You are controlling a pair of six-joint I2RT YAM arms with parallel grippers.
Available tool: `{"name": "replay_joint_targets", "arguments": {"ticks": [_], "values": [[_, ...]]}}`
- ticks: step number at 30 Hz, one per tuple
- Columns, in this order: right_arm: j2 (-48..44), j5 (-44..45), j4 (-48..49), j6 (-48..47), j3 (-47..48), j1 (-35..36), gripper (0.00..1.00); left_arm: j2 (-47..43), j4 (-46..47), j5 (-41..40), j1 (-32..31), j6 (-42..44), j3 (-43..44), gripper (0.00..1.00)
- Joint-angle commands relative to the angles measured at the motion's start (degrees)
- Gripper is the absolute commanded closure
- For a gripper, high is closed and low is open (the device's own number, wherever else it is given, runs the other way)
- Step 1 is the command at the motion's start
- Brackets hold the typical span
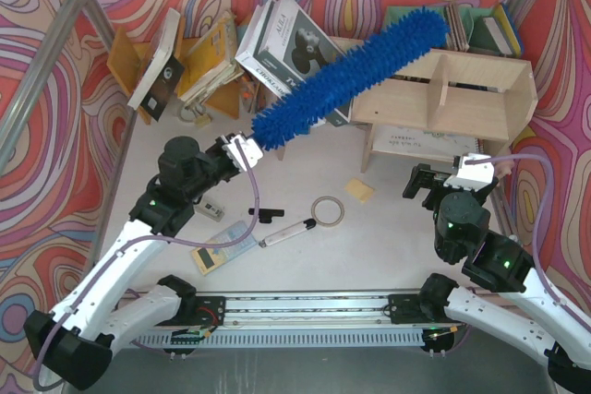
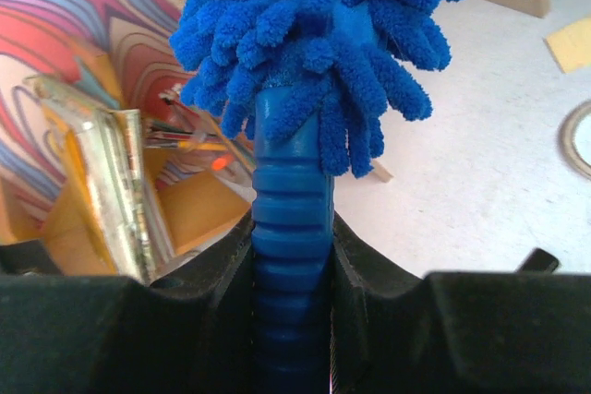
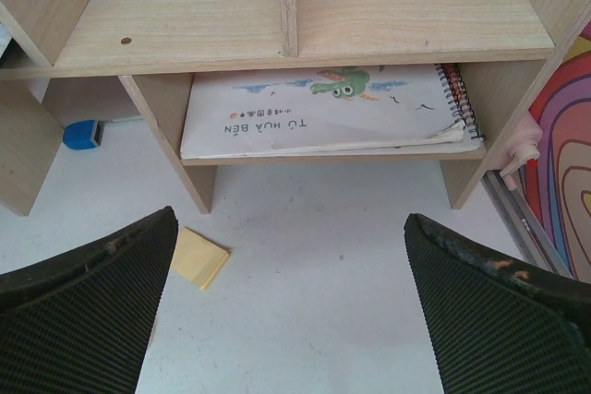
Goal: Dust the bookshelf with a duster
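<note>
The shaggy blue duster (image 1: 355,69) slants from its ribbed handle up to a tip near the middle of the bookshelf's (image 1: 476,108) rear edge. The pale plywood bookshelf stands upright, with a divider in the middle.

The left arm (image 1: 120,256) reaches up from its base at the near left, bends at a dark joint and turns its wrist to the right. There the left tool (image 1: 242,152) is clamped tight on the ribbed handle of the duster (image 2: 292,219), one finger pressed to each side. The right arm (image 1: 517,274) rises from the near right, its wrist pointing away from the base, and the right tool (image 3: 291,219) hangs with its jaws spread wide, gripping nothing.
</note>
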Motion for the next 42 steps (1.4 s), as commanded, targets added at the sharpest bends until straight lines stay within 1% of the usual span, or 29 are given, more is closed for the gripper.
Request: {"name": "replay_joint_targets", "arguments": {"ticks": [1,7,13,16,20,23,27,29,32,34,38,42], "values": [[-0.62,0.70,1.45,-0.74,-0.64,0.04,0.03,1.09,0.81,-0.89,-2.84,-0.05,-1.60,1.00],[-0.88,0.51,1.34,-0.71,-0.64,0.06,0.03,3.62,0.98,-2.33,-4.35,1.36,-1.29,1.00],[-1.15,0.42,1.31,-0.58,-0.72,0.03,0.03,-1.01,2.87,-5.00,-3.10,1.29,-0.07,1.00],[-1.15,0.33,1.31,-0.61,-0.65,0.00,0.03,-3.79,3.74,-4.53,-1.05,0.68,0.90,1.00],[-1.43,0.33,1.27,-0.56,-0.64,0.07,0.03,-4.75,1.77,-3.13,1.81,0.66,3.21,1.00],[-1.98,0.33,1.27,-0.47,-0.64,0.00,0.03,-4.50,0.75,-2.17,2.12,0.66,3.70,1.00],[-2.25,0.33,1.27,-0.47,-0.72,-0.02,0.03,-3.40,1.11,0.03,1.96,-3.86,2.62,1.00],[-2.28,0.33,1.23,-0.46,-0.67,0.06,0.03,-2.56,0.98,-0.06,0.98,-5.73,1.87,1.00],[-2.21,0.33,1.24,-0.49,-0.64,0.01,0.03,-1.30,1.30,-3.90,-4.13,-4.02,-0.12,1.00],[-2.22,0.33,1.27,-0.47,-0.63,0.07,0.03,-0.15,0.68,-4.87,-6.58,-4.19,-0.62,1.00],[-2.63,0.33,1.17,-0.38,-0.64,0.04,0.03,1.14,2.28,-4.86,-7.16,-4.64,-3.10,1.00],[-3.23,0.25,1.26,-0.48,-0.74,0.01,0.03,1.95,2.23,-5.47,-7.15,-4.18,-2.39,1.00]]}}
